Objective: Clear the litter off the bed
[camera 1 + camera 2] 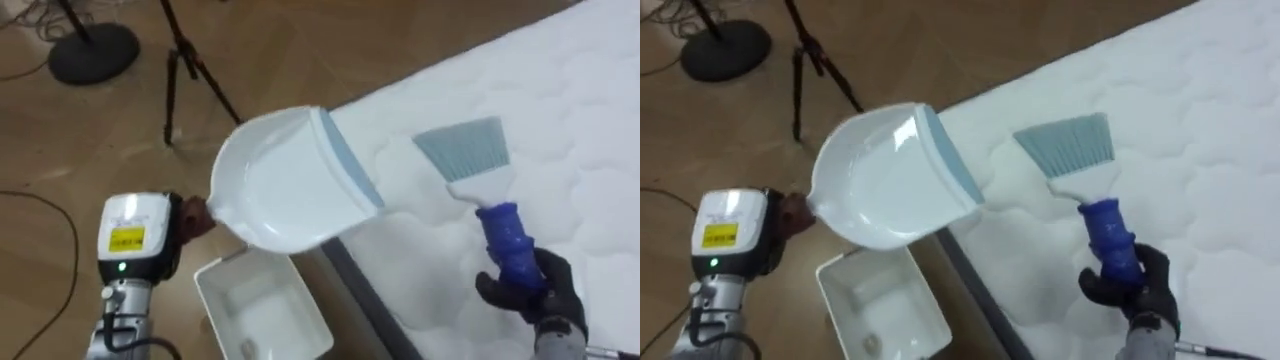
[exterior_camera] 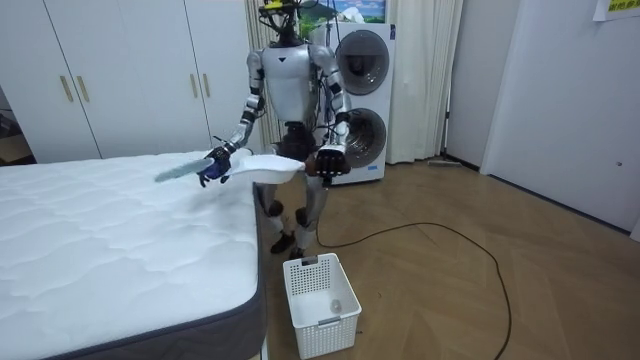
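The robot's right hand [image 1: 535, 290] is clenched around the blue handle of a brush [image 1: 497, 222], low at the right of the eye views. From that grip the brush reaches forward over the bed [image 1: 560, 120], its pale blue-grey bristles [image 1: 463, 148] fanned out above or on the white quilted mattress; whether they touch it cannot be told. The left hand [image 1: 193, 215], partly hidden behind its wrist, grasps the handle of a white dustpan [image 1: 285, 185] and holds it up in the air beside the bed. The pan's wide mouth, with its light blue lip [image 1: 350, 160], faces the mattress edge, near the bristles but apart from them. The pan's inside looks bare. Directly below it on the wooden floor [image 1: 90, 130] stands a white basket [image 1: 270, 312], close against the side of the bed. A small pale item seems to lie in its bottom, too small to identify. In the room view the robot stands at the side of the bed with both tools raised to mattress height. The part of the mattress in view shows no crumbs or litter. That suggests the sweeping here is largely done, or that a fresh stroke is being set up. What is left, most likely, is another pass towards the pan, then tipping anything caught into the basket.
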Controlling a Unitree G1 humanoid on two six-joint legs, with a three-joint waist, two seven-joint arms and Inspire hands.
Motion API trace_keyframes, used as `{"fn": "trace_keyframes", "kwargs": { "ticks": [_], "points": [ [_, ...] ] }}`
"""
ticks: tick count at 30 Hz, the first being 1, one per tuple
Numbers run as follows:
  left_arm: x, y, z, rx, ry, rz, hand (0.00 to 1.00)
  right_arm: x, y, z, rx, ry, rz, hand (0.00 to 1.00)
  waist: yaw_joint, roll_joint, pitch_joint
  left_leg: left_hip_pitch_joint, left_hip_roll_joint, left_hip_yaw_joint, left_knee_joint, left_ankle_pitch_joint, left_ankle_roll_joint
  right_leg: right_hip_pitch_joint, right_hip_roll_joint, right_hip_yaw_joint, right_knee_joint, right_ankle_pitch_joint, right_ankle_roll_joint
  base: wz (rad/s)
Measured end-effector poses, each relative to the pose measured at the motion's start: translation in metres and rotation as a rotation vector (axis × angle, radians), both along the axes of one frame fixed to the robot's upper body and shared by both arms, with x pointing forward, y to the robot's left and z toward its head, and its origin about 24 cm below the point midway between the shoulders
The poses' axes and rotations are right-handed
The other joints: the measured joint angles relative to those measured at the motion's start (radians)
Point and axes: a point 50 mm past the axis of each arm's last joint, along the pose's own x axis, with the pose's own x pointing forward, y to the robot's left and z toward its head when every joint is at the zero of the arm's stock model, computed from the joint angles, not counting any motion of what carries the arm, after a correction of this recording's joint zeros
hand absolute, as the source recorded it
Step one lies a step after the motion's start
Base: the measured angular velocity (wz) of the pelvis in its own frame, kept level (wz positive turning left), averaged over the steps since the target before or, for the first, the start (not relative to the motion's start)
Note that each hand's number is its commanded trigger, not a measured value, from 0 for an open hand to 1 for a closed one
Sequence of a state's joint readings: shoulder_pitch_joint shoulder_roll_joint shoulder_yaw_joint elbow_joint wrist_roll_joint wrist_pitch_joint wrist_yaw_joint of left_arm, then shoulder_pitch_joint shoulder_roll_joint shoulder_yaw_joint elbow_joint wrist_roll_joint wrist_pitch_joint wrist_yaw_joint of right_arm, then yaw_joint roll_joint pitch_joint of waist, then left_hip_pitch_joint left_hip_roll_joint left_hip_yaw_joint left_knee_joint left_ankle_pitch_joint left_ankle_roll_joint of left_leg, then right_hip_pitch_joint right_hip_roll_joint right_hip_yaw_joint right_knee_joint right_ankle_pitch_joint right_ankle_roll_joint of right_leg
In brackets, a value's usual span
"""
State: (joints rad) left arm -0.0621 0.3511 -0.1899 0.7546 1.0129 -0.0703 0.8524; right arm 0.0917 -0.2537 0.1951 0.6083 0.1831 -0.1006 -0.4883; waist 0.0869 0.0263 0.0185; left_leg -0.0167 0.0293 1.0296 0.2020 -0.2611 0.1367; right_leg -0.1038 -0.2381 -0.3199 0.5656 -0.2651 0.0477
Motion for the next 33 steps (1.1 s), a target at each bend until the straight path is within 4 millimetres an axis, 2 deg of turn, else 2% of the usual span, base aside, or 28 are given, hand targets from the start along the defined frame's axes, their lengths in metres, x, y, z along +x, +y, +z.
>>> {"fn": "trace_keyframes", "kwargs": {
  "ticks": [1,2,3,4,5,6,7,9,10,13,14,16,17,18,19,20,21,22,23,24,25,26,27,29,30,31,33],
  "points": [
    [0.000,0.003,0.000,-0.021,-0.003,0.027,1.00,0.002,0.006,-0.001,0.009,0.000,0.026,0.00,-0.002,-0.005,-0.0012,-0.013,0.002,0.009,0.003,-0.001,-0.001,0.034,-0.024,-0.014,-0.051,0.005,0.010,-1.20],
    [0.000,0.003,0.000,-0.032,-0.006,0.037,1.00,0.004,0.008,-0.001,0.015,0.000,0.035,0.00,-0.001,-0.009,-0.0027,-0.027,0.003,-0.001,0.007,-0.001,-0.002,0.044,-0.032,-0.015,-0.081,0.009,0.019,-0.99],
    [0.001,0.004,0.001,-0.058,-0.008,0.055,1.00,0.007,0.012,-0.001,0.024,-0.001,0.052,0.00,-0.007,-0.018,-0.0003,-0.052,0.003,-0.043,0.027,-0.001,-0.001,0.063,-0.040,-0.014,-0.152,0.029,0.046,-0.88],
    [0.001,0.002,-0.001,-0.086,0.004,0.067,1.00,0.008,0.014,-0.001,0.028,0.001,0.064,0.00,-0.019,-0.024,-0.0013,-0.075,0.004,-0.091,0.052,0.003,0.005,0.075,-0.038,-0.014,-0.218,0.034,0.073,-0.81],
    [0.001,0.000,-0.002,-0.101,0.011,0.072,1.00,0.008,0.014,-0.001,0.028,0.000,0.066,0.00,-0.024,-0.023,-0.0015,-0.087,0.008,-0.122,0.067,0.004,0.007,0.078,-0.036,-0.017,-0.239,0.033,0.083,-0.75],
    [0.002,-0.002,-0.004,-0.123,0.022,0.077,1.00,0.008,0.014,-0.001,0.028,0.001,0.066,0.00,-0.034,-0.021,-0.0018,-0.107,0.016,-0.194,0.096,0.011,0.007,0.077,-0.030,-0.014,-0.260,0.033,0.107,-0.70],
    [0.001,-0.005,-0.006,-0.152,0.032,0.087,1.00,0.007,0.015,-0.001,0.030,0.002,0.067,0.00,-0.049,-0.015,-0.0016,-0.124,0.031,-0.266,0.126,0.016,0.003,0.076,-0.014,-0.008,-0.270,0.040,0.116,-0.67],
    [0.001,-0.009,-0.008,-0.206,0.046,0.108,1.00,0.007,0.015,-0.001,0.038,-0.004,0.079,0.00,-0.068,-0.012,-0.0037,-0.137,0.043,-0.357,0.137,0.033,-0.012,0.070,0.015,0.008,-0.274,0.052,0.094,-0.55],
    [0.001,-0.011,-0.010,-0.230,0.059,0.113,1.00,0.008,0.016,-0.001,0.045,-0.011,0.091,0.00,-0.086,-0.014,-0.0045,-0.143,0.057,-0.381,0.139,0.043,-0.021,0.065,0.032,0.012,-0.277,0.056,0.078,-0.41],
    [0.001,-0.019,-0.014,-0.255,0.106,0.089,1.00,0.008,0.013,0.001,0.049,-0.022,0.102,0.00,-0.137,-0.015,-0.0053,-0.150,0.092,-0.381,0.145,0.072,-0.039,0.059,0.069,0.019,-0.298,0.062,0.051,-0.19],
    [0.001,-0.020,-0.014,-0.257,0.114,0.083,1.00,0.009,0.013,0.001,0.049,-0.022,0.101,0.00,-0.142,-0.014,-0.0056,-0.150,0.099,-0.379,0.147,0.076,-0.042,0.057,0.074,0.019,-0.299,0.066,0.044,-0.31],
    [0.002,-0.024,-0.015,-0.261,0.136,0.064,1.00,0.009,0.010,0.002,0.041,-0.023,0.106,0.00,-0.150,-0.011,-0.0075,-0.148,0.123,-0.379,0.150,0.089,-0.057,0.044,0.095,0.043,-0.299,0.074,0.018,-0.39],
    [0.002,-0.025,-0.016,-0.263,0.140,0.058,1.00,0.009,0.010,0.002,0.036,-0.024,0.109,0.00,-0.149,-0.010,-0.0089,-0.147,0.128,-0.379,0.151,0.091,-0.061,0.039,0.102,0.049,-0.297,0.074,0.013,-0.52],
    [0.001,-0.028,-0.016,-0.266,0.145,0.046,1.00,0.010,0.009,0.004,0.034,-0.029,0.113,0.00,-0.145,-0.008,-0.0107,-0.146,0.131,-0.409,0.152,0.097,-0.070,0.029,0.105,0.064,-0.294,0.078,0.004,-0.83],
    [-0.001,-0.029,-0.018,-0.277,0.158,0.049,1.00,0.011,0.009,0.004,0.037,-0.032,0.120,0.00,-0.128,-0.007,-0.0110,-0.135,0.115,-0.500,0.144,0.106,-0.086,0.025,0.119,0.112,-0.290,0.084,-0.007,-1.02],
    [-0.004,-0.029,-0.020,-0.287,0.168,0.058,1.00,0.011,0.010,0.004,0.038,-0.033,0.129,0.00,-0.120,-0.007,-0.0116,-0.125,0.105,-0.557,0.134,0.110,-0.099,0.025,0.126,0.137,-0.290,0.086,-0.011,-1.36],
    [-0.011,-0.029,-0.025,-0.309,0.189,0.078,1.00,0.011,0.011,0.004,0.038,-0.037,0.144,0.00,-0.108,-0.001,-0.0153,-0.105,0.083,-0.671,0.117,0.113,-0.128,0.026,0.149,0.191,-0.291,0.091,-0.019,-1.39],
    [-0.017,-0.029,-0.029,-0.340,0.212,0.099,1.00,0.011,0.011,0.005,0.042,-0.041,0.153,0.00,-0.106,0.007,-0.0205,-0.085,0.074,-0.760,0.104,0.107,-0.152,0.028,0.168,0.239,-0.292,0.095,-0.025,-1.32],
    [-0.020,-0.029,-0.031,-0.352,0.221,0.106,1.00,0.011,0.011,0.005,0.045,-0.039,0.156,0.00,-0.106,0.010,-0.0224,-0.072,0.069,-0.794,0.098,0.103,-0.159,0.030,0.176,0.259,-0.293,0.096,-0.026,-1.13],
    [-0.025,-0.030,-0.033,-0.374,0.237,0.113,1.00,0.009,0.010,0.004,0.050,-0.031,0.163,0.00,-0.108,0.015,-0.0261,-0.049,0.062,-0.863,0.086,0.096,-0.175,0.034,0.193,0.303,-0.292,0.096,-0.029,-1.11],
    [-0.029,-0.031,-0.035,-0.386,0.249,0.113,1.00,0.007,0.010,0.003,0.054,-0.022,0.172,0.00,-0.106,0.018,-0.0283,-0.020,0.060,-0.898,0.065,0.088,-0.187,0.034,0.209,0.347,-0.291,0.098,-0.031,-1.07],
    [-0.030,-0.031,-0.035,-0.388,0.251,0.110,1.00,0.006,0.010,0.002,0.059,-0.018,0.178,0.00,-0.107,0.019,-0.0286,-0.007,0.058,-0.906,0.055,0.086,-0.191,0.034,0.216,0.367,-0.290,0.098,-0.032,-1.02],
    [-0.029,-0.032,-0.035,-0.394,0.252,0.103,0.97,0.001,0.010,0.000,0.068,-0.008,0.183,0.00,-0.106,0.018,-0.0281,0.017,0.057,-0.919,0.034,0.082,-0.196,0.032,0.230,0.407,-0.289,0.099,-0.032,-0.83],
    [-0.028,-0.033,-0.033,-0.409,0.242,0.098,0.19,-0.006,0.013,-0.002,0.082,0.001,0.185,0.00,-0.106,0.014,-0.0265,0.045,0.056,-0.917,0.006,0.080,-0.199,0.032,0.243,0.452,-0.283,0.100,-0.033,-0.75],
    [-0.027,-0.033,-0.032,-0.421,0.233,0.095,0.00,-0.009,0.015,-0.003,0.089,0.006,0.187,0.00,-0.111,0.011,-0.0242,0.060,0.054,-0.912,-0.010,0.079,-0.199,0.027,0.247,0.469,-0.273,0.100,-0.033,-0.59],
    [-0.026,-0.035,-0.031,-0.431,0.228,0.084,0.00,-0.011,0.014,-0.004,0.094,0.012,0.181,0.00,-0.114,0.010,-0.0238,0.071,0.054,-0.897,-0.017,0.076,-0.199,0.026,0.251,0.486,-0.273,0.100,-0.033,-0.52],
    [-0.026,-0.036,-0.030,-0.447,0.224,0.077,0.00,-0.013,0.014,-0.005,0.098,0.015,0.173,0.00,-0.118,0.010,-0.0236,0.074,0.053,-0.894,-0.017,0.067,-0.197,0.020,0.256,0.507,-0.272,0.100,-0.031,-0.35]
  ]
}}
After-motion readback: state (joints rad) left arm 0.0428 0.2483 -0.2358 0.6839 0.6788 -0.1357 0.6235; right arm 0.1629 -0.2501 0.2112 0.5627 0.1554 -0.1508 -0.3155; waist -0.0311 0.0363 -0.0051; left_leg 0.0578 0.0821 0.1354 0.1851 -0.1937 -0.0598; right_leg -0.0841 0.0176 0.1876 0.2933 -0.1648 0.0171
